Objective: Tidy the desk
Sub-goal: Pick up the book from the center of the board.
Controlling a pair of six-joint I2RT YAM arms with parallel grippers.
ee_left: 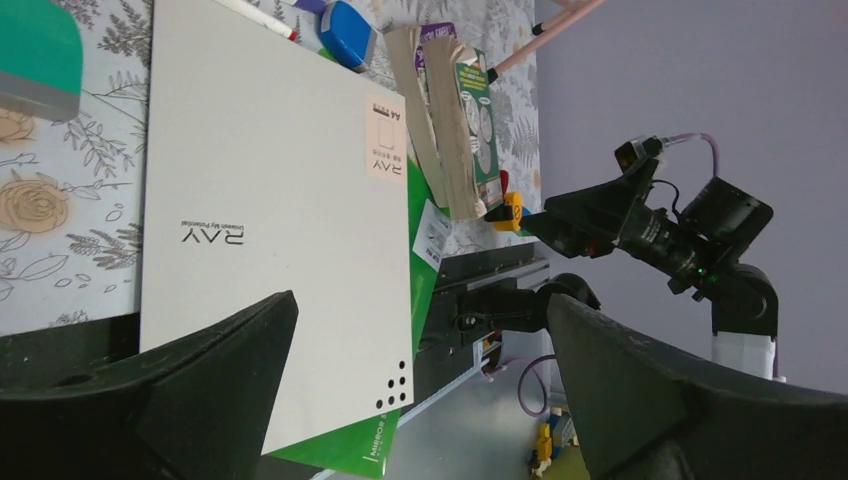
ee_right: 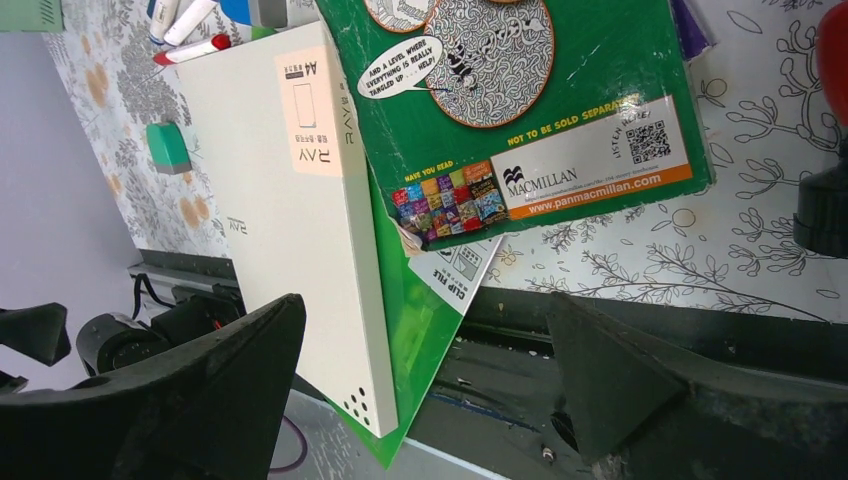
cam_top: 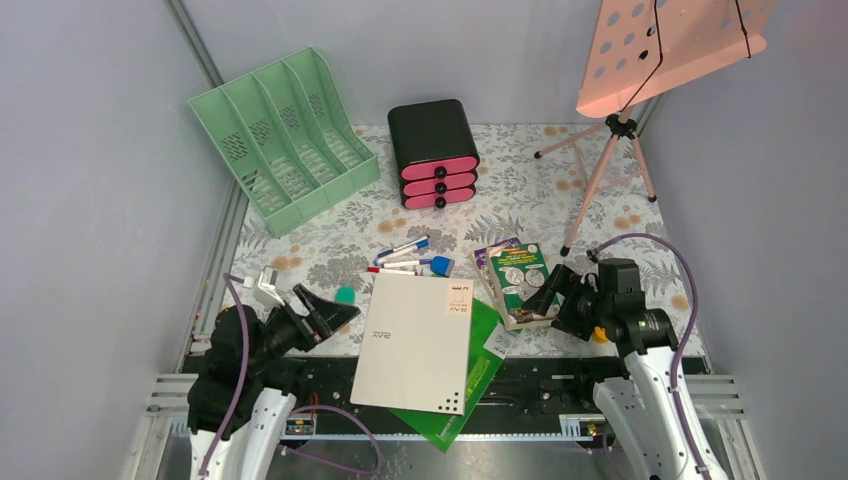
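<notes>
The table point(cam_top: 520, 200) fills the middle of the top view between grey walls, with its black rail point(cam_top: 560, 375) along the near edge by the arm bases.

At its far left corner a mint rack point(cam_top: 285, 135) stands at an angle. A black drawer box point(cam_top: 435, 155) with three pink fronts stands at the far middle. The tripod legs of a pink stand point(cam_top: 665, 45) rest at the far right.

Nearer the arms, a few markers point(cam_top: 405, 255) lie side by side with a blue object point(cam_top: 441, 265) at their right end. A small teal object point(cam_top: 345, 295) lies to their left.

Just in front of the markers a white paper pack point(cam_top: 415, 340) lies on a green folder point(cam_top: 475, 380). Both reach out over the rail.

Right of the pack a green book point(cam_top: 520, 280) lies on top of another book. Its near corner overlaps the folder.

The left claw point(ee_left: 420, 300) is wide and holds nothing. It sits high at the near left, pointing at the pack. The right claw point(ee_right: 425, 298) is also wide and empty, just beside the book's near right corner.
</notes>
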